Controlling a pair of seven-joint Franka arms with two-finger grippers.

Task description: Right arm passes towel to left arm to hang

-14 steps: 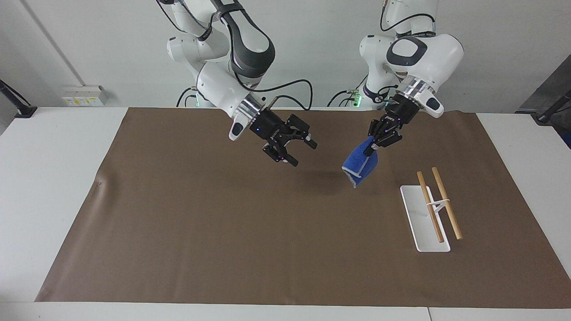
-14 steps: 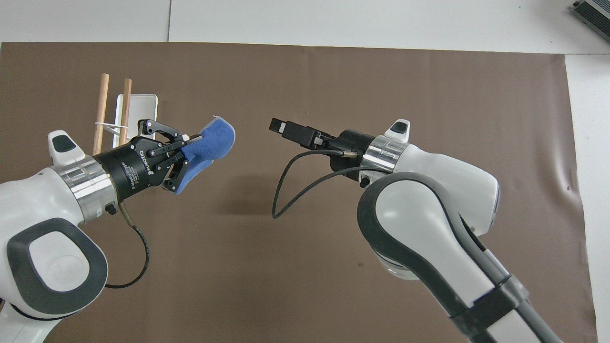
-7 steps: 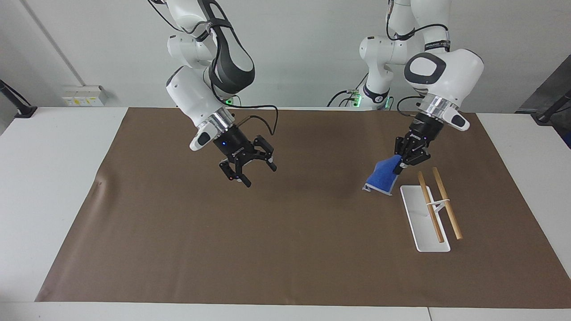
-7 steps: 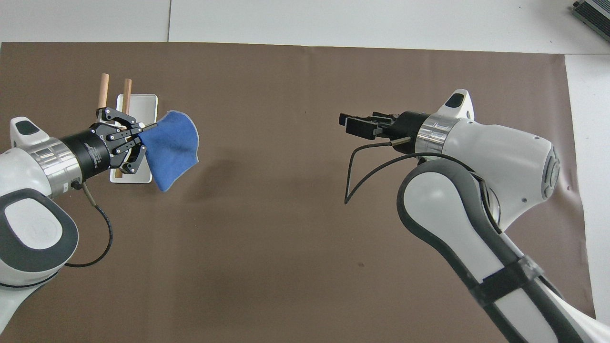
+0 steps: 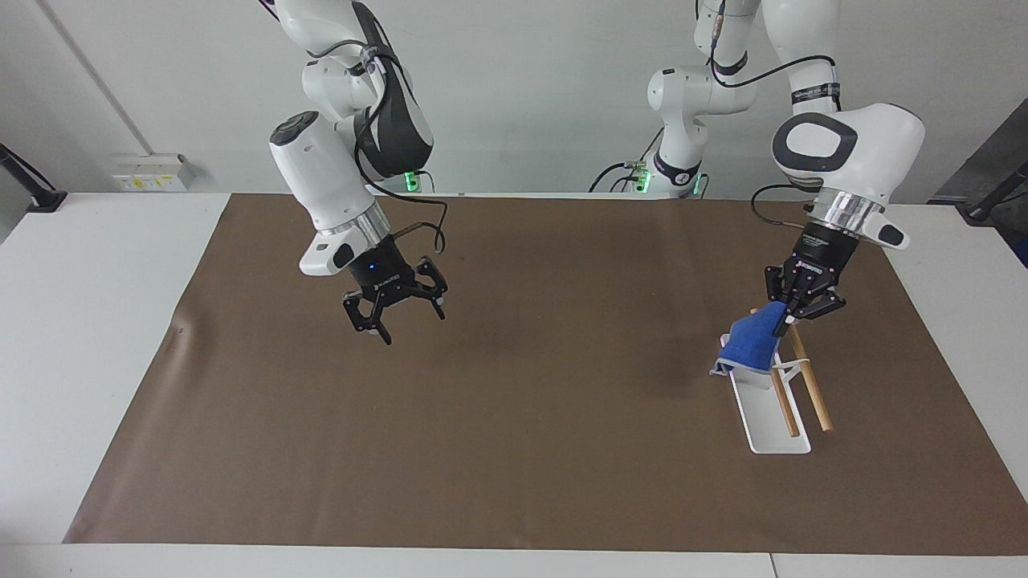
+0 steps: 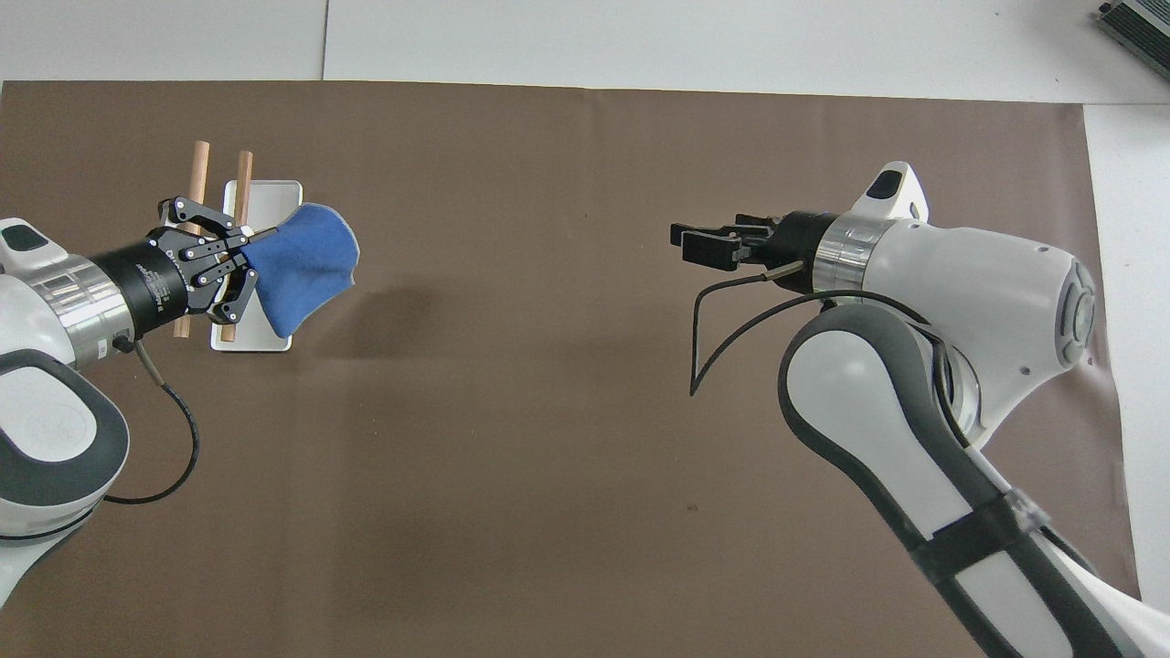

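we are pinching the towel point(image 5: 751, 347) in our left gripper point(image 5: 791, 315), fingertips shut on its corner, dangling it over the rack point(image 5: 775, 417) at the left arm's end. our right gripper point(image 5: 393, 309) is hanging wide open and empty over the mat point(image 5: 514, 449).

A brown mat point(image 5: 514, 401) is spread over the white desk point(image 5: 96, 321). A white rack point(image 5: 767, 417) with two wooden rods point(image 5: 811, 389) is set toward the left arm's end.

terry towel point(image 5: 750, 347) (matt), wooden rods point(image 5: 809, 384); paper mat point(image 5: 498, 417)
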